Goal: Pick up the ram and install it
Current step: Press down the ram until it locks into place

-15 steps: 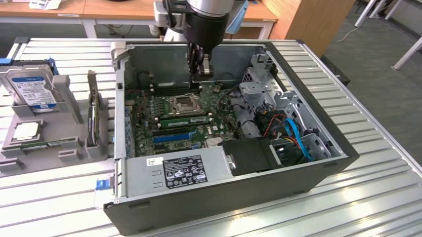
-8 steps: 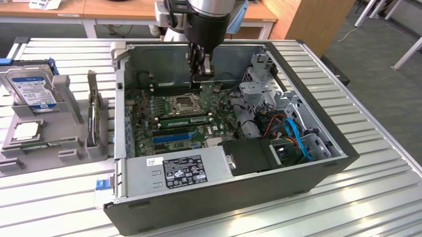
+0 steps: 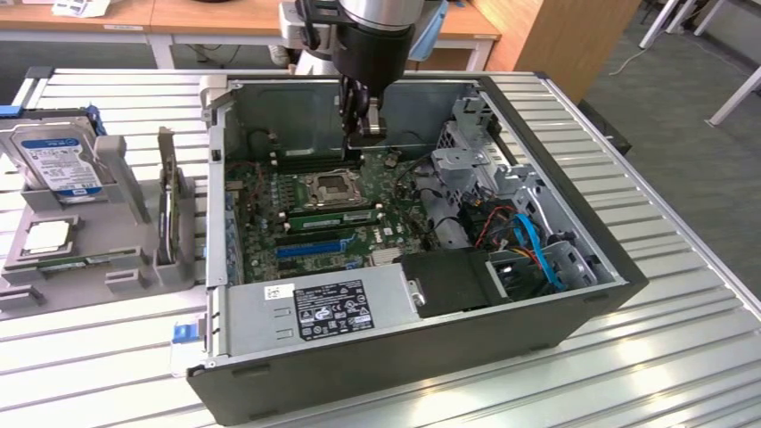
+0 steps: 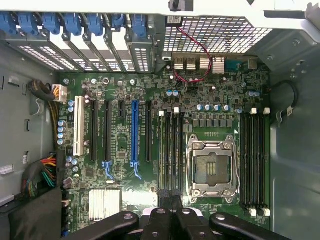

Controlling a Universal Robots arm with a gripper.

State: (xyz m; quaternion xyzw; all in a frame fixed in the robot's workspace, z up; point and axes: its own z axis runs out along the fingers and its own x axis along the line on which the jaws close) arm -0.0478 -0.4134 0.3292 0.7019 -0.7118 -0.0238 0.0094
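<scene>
The ram, a long narrow green stick, lies flat in the grey holder at the exterior view's left, just in front of the square silver processor chip. My gripper hangs far from it, inside the open computer case, above the far part of the motherboard. Its fingers are shut together with nothing visible between them. In the wrist view my gripper sits over the end of the memory slots beside the empty processor socket.
A green stick sits in a slot in front of the socket. A hard drive and an upright dark card stand in the holder. The power supply, drive cage and cables crowd the case.
</scene>
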